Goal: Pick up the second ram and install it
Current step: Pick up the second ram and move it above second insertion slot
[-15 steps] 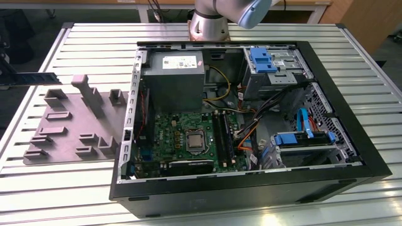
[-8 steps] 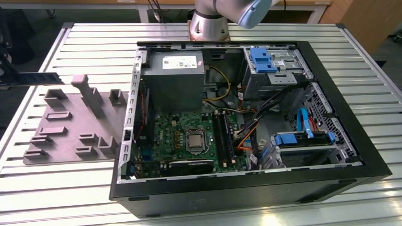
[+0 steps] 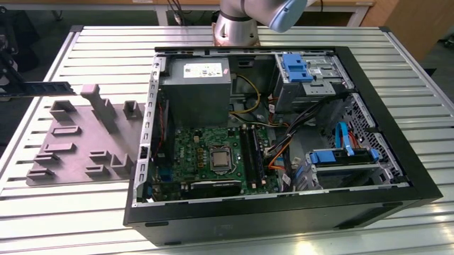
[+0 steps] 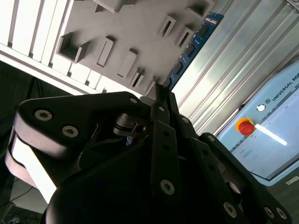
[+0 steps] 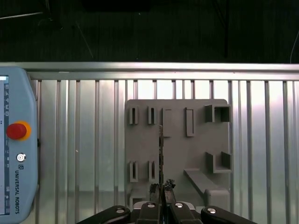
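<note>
- Holding the second ram [image 3: 50, 88] by one short end in the gripper [image 3: 19, 89].
- Clamping the jaws tight on the board's two flat faces, with nothing but the board between them.
- Hanging the stick in the air off the grey tray [image 3: 71, 154], near the tray's far corner on the exterior view's left; apparently not touching the tray.
- Keeping the long axis about level, running from the exterior view's left to its right.
- Pointing the free end towards the tray's tall block [image 3: 95, 98] and, past the tray, towards the open computer case [image 3: 397, 133].
- Carrying the board on its long edge rather than flat, turning a broad face to the exterior view.
- Presenting as a thin line in the first wrist view [image 5: 160, 149], reaching straight out from the fingertips [image 5: 153, 189] across the tray's slotted blocks.
- Showing a blue-green face with a row of black chips in the second wrist view [image 4: 192, 44], stretching away from the gripper along the tray's edge.
- Noting the case just beside the tray on the exterior view's right, side panel off.
- Noting the motherboard [image 3: 206, 154] and long black memory slots [image 3: 253, 151] lying exposed inside the case, well apart from the tray and the stick.
- Logging a teach pendant [image 5: 21, 102] with a red button [image 5: 17, 130] lying on the slatted table [image 3: 78, 212], beside the tray but apart from it.
</note>
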### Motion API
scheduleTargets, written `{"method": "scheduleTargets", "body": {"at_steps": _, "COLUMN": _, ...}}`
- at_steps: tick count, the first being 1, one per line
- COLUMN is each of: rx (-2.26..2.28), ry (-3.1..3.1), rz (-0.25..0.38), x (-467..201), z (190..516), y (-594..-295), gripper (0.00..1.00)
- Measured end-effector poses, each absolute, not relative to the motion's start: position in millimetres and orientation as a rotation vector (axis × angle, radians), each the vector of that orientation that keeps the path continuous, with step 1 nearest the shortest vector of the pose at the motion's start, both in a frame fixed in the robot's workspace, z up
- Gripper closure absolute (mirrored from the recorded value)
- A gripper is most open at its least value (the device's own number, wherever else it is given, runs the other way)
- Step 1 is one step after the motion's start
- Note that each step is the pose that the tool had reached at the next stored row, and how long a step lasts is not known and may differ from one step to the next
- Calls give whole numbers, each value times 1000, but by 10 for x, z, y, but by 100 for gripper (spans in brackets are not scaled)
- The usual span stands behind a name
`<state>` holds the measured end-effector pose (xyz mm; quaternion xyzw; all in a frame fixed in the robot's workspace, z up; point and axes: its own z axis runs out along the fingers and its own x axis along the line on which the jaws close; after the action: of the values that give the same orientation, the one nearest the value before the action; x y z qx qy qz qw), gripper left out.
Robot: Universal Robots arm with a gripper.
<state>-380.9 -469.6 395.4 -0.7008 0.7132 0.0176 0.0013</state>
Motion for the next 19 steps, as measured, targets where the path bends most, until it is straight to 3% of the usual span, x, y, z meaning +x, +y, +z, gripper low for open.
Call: {"method": "scheduleTargets", "body": {"at_steps": 19, "rx": -2200, "ry": 2239, "rz": 55, "x": -3659, "z": 3954, "y": -4696, "gripper": 86}}
